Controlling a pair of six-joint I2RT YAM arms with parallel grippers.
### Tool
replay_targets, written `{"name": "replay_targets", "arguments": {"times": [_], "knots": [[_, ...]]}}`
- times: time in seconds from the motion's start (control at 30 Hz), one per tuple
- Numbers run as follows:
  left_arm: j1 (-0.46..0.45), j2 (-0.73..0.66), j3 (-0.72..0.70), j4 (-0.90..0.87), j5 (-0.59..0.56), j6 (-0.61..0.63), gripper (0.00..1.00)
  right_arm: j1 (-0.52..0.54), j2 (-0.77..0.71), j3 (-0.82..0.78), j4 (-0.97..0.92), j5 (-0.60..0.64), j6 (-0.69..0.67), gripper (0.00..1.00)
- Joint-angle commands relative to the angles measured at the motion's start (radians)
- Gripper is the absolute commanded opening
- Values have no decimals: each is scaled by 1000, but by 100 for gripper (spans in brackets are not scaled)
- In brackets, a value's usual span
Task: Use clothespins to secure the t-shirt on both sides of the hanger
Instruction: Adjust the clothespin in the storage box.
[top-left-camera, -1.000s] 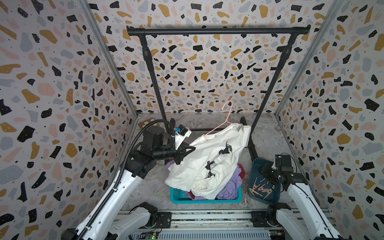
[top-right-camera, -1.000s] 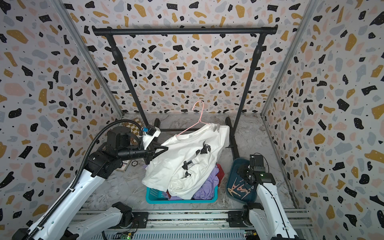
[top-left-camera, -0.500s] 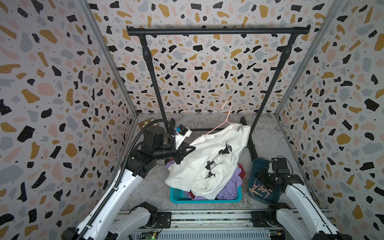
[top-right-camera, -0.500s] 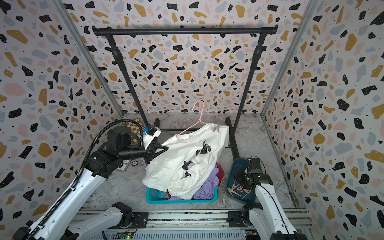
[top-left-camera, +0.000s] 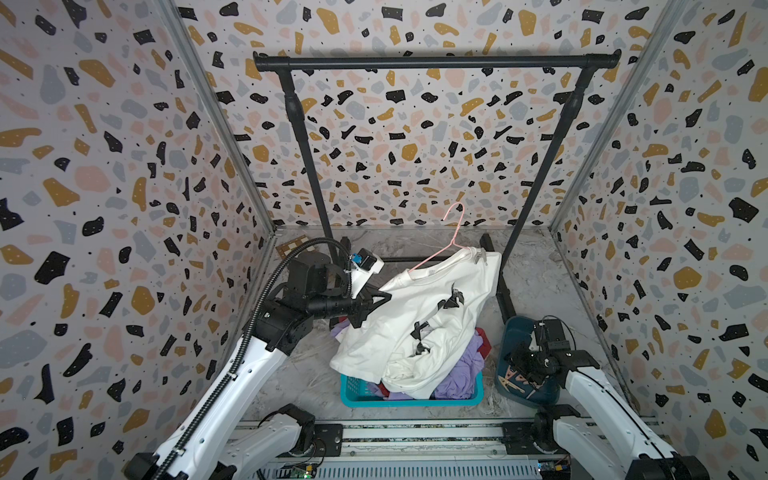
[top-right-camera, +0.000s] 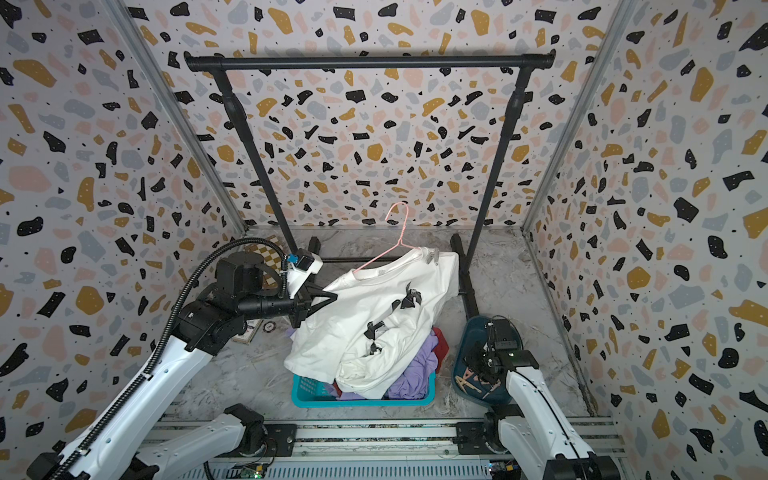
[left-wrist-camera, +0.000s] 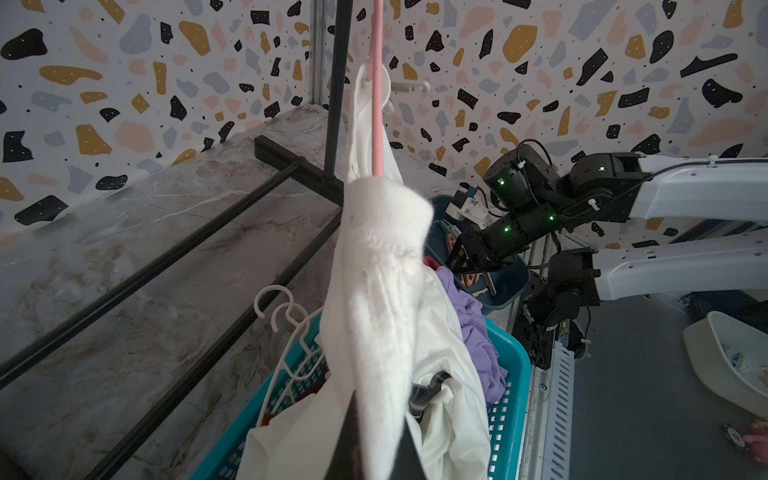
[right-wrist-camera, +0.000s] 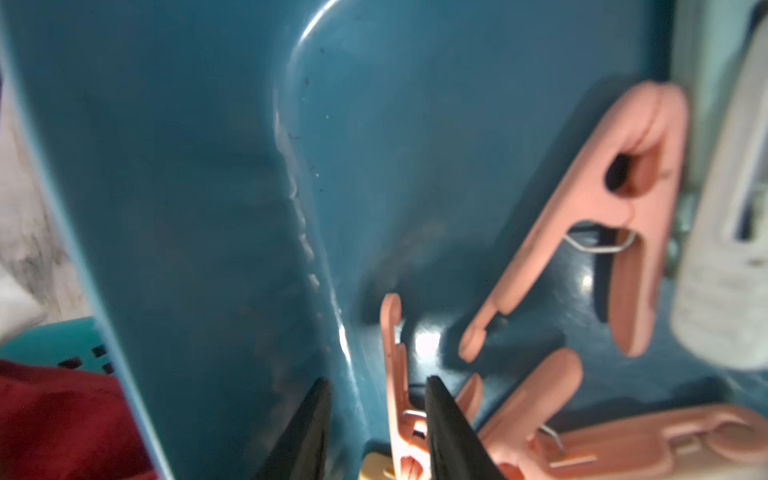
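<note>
In a top view we see the left gripper (top-left-camera: 380, 299) clenched on the white t-shirt (top-left-camera: 399, 324) upon the pink hanger (top-left-camera: 432, 258), in the left wrist view this cloth hangs close, and in the right wrist view the right gripper (right-wrist-camera: 376, 380) stands parted around one pink clothespin (right-wrist-camera: 392, 332) in the blue tray (right-wrist-camera: 187, 187).

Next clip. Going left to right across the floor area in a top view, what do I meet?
left gripper, shut on the shirt's shoulder → white t-shirt → dark blue tub holding the clothespins
</note>
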Motion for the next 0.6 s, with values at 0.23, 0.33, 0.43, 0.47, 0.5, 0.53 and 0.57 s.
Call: {"name": "replay_targets", "arguments": {"times": [0.23,0.33,0.43,0.47,0.5,0.53,0.57], "knots": [[-4,-10,0,65,26,-2,0,4,65,-7,26,43,-47,34],[-4,-13,-2,65,22,0,0,7,85,-9,33,41,-54,32],[-5,-13,-2,64,20,1,0,7,87,-10,43,41,-62,27],[-4,-13,-2,63,21,1,0,6,90,-7,46,42,-63,25],[-4,-13,-2,63,21,1,0,7,93,-5,48,40,-68,22],[-5,-13,-2,63,19,1,0,8,98,-1,46,43,-73,19],[-4,-14,-2,64,19,3,0,7,101,2,45,45,-75,17]]}}
